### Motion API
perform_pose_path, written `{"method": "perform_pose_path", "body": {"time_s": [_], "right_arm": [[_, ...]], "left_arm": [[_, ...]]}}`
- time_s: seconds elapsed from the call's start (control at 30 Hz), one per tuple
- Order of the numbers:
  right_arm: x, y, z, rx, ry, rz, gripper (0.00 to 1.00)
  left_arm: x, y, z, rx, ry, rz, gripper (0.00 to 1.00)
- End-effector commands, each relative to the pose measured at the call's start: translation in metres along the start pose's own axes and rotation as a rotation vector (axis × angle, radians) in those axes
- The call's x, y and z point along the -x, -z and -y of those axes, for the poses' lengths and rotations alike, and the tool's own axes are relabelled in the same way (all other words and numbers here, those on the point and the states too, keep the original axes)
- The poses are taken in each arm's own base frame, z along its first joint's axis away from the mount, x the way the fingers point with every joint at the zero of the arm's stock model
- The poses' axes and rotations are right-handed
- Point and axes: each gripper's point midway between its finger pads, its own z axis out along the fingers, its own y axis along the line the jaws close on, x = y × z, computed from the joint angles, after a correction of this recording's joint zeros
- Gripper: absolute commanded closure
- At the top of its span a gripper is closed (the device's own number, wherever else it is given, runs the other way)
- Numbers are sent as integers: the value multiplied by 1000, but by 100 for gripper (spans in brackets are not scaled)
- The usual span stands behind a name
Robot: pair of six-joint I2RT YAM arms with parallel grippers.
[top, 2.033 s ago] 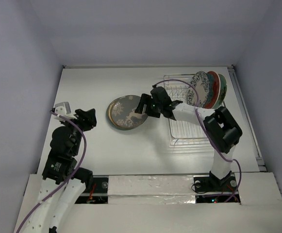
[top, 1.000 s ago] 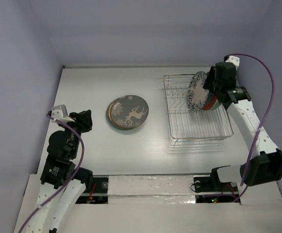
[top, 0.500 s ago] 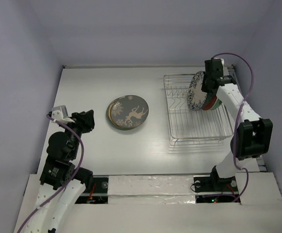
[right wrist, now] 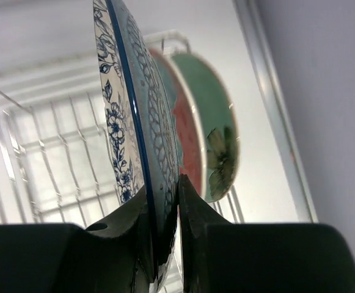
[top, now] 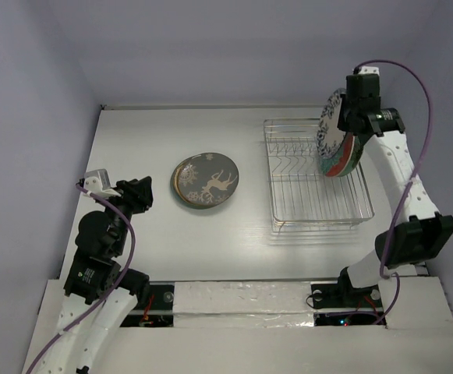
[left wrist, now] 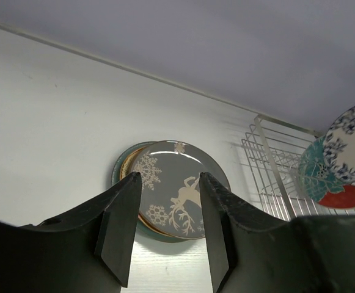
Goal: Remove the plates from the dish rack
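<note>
from my remote desk, nearest the bench edge: the left gripper [left wrist: 169, 178] hovers over the white table [top: 132, 140], jaws parted and nothing between them

just beyond its fingers [left wrist: 119, 226] a stack of plates [top: 204, 180] lies flat on the table, well to the left of the rack. the deer plate [left wrist: 180, 195], grey with a white deer and snowflakes, is on top, and brown and teal rims show under its left edge

to the right sits the dish rack [top: 320, 210], silver wire. its near half holds only bare slot wires. three plates stand on edge at its far right corner, close together

farthest out, the right gripper [right wrist: 164, 195] reaches in from the rack's far right side, its two fingers pinched tight on the rim of the blue floral plate [right wrist: 125, 122]. that plate, white with a blue flowered border, is the one facing the open part of the rack, and it leans. i cannot tell whether its lower edge rests in the slot wires

right behind it stands the red-rimmed plate [right wrist: 186, 134], and behind that the green plate [right wrist: 217, 122], pale green with a flower, closest to the rack's right side. neither is touched by a gripper
</note>
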Motion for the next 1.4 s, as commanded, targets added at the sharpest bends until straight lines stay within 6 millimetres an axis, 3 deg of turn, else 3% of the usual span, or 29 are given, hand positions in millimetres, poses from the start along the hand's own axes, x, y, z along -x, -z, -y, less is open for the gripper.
{"method": "perform_pose_path", "body": {"time_s": [0.0,0.07,0.1,0.13,0.17,0.27,0.3,0.33,0.4,0.5,0.53,0.6,0.63,0.77,0.9,1.1,1.37], "right_arm": [[91,86,15,52,-160,327,100],[99,114,3,145,-206,386,100],[100,119,-18,250,-248,396,100],[107,141,-43,392,-303,434,100],[96,141,-50,408,-287,414,100],[74,153,-121,697,-362,365,100],[82,175,-149,879,-427,376,100],[61,168,-172,951,-434,318,100],[52,182,-214,1110,-493,265,100],[39,180,-250,1173,-517,202,100],[23,175,-270,1188,-503,149,100],[13,174,-289,1224,-518,114,100],[-2,168,-305,1229,-507,72,100],[-38,153,-340,1238,-493,-25,100],[-69,138,-358,1238,-517,-89,100],[-106,104,-370,1176,-534,-159,100],[-140,80,-371,1116,-522,-209,94]], "left_arm": [[0,-4,3,-10,1,3,60],[0,-4,3,-9,1,2,60],[0,-4,3,-10,3,3,60],[0,-4,3,-9,2,2,60],[-1,-4,3,-8,3,-1,60],[-4,-6,2,-3,-2,-11,60],[-4,-7,2,-1,-1,-14,60],[-5,-7,1,1,-2,-18,60],[-6,-8,1,2,-4,-21,60],[-7,-9,1,5,-4,-26,60],[-7,-9,1,5,-4,-26,60],[-7,-9,1,4,-2,-25,60],[-7,-9,1,3,-2,-23,60],[-8,-10,1,5,-3,-27,60],[-9,-10,0,8,-6,-33,60],[-10,-11,0,10,-6,-37,60],[-10,-11,0,8,-5,-34,60]]}}
